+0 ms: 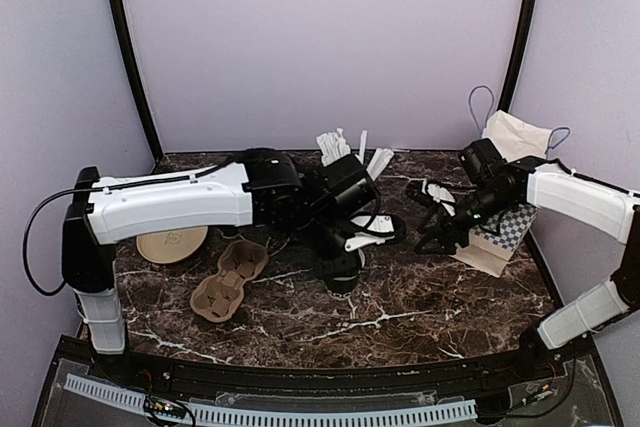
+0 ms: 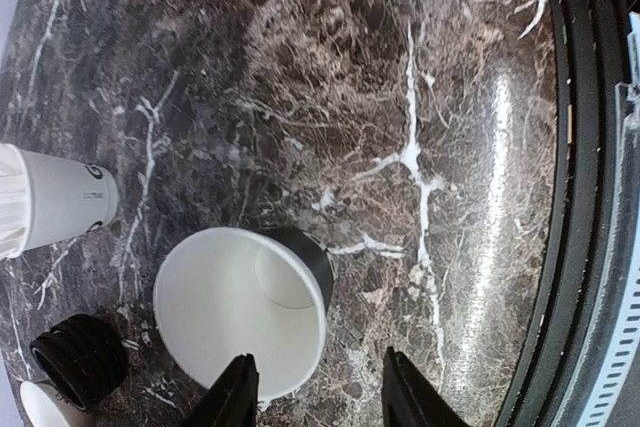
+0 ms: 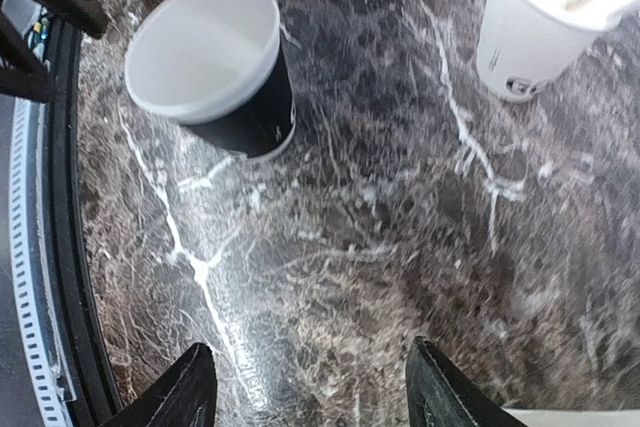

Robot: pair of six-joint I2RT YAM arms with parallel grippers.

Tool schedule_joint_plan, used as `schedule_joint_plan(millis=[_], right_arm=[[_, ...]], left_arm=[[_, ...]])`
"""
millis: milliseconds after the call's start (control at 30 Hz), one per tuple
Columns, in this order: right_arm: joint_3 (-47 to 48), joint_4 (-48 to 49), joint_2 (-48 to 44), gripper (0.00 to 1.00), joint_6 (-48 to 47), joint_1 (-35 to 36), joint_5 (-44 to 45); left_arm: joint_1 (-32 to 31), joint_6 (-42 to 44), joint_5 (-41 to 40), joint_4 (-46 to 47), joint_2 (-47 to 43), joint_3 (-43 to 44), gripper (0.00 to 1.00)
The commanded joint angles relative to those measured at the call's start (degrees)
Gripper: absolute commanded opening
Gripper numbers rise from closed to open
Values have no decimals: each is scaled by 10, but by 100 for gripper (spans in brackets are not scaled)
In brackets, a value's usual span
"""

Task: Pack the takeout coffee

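Observation:
A lidless black paper cup (image 2: 240, 312) with a white inside stands upright on the marble table (image 2: 420, 97). It also shows in the right wrist view (image 3: 210, 62) and from above (image 1: 340, 272). My left gripper (image 2: 320, 397) hovers just over the cup's rim, open, holding nothing. One of its fingers (image 2: 235, 392) overlaps the rim in the picture. My right gripper (image 3: 320, 387) is open over bare marble, well to the cup's right (image 1: 432, 232). The capped takeout coffee is out of view.
A white straw cup (image 3: 540, 17) stands behind the black cup. A low stack of black lids (image 2: 80, 362) sits close by. A cardboard cup carrier (image 1: 228, 280) and a tan disc (image 1: 172, 242) lie at the left. A white bag (image 1: 515, 137) and checkered paper (image 1: 505, 232) are at the right.

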Motion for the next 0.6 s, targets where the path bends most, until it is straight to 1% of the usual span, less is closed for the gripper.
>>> schedule_joint_plan(millis=[0,33,133,233,300,367,433,500,567], right_arm=[[71,-59,28,64,-15,19,-23],[76,-52,27,64,-13,25,-15],[85,-7,23,62,14,40,15],[90,34,25,61,33,49,19],[90,53,31,60,43,55,23],[103,58,42,59,49,62,34],[137,42,63,57,55,69,66],[168,16,78,55,52,70,76],[173,12,77,54,51,70,71]], left_arm=[[45,-33,4,7,-111,-12,47],[58,-51,-1,8,-118,-17,48],[124,-87,-24,17,-134,-40,48],[168,-123,-36,35,-134,-63,48],[198,-139,-27,46,-126,-71,48],[225,-146,-5,67,-119,-83,48],[246,-132,18,92,-107,-91,49],[261,-115,21,106,-87,-85,50],[272,-101,17,102,-64,-69,51]])
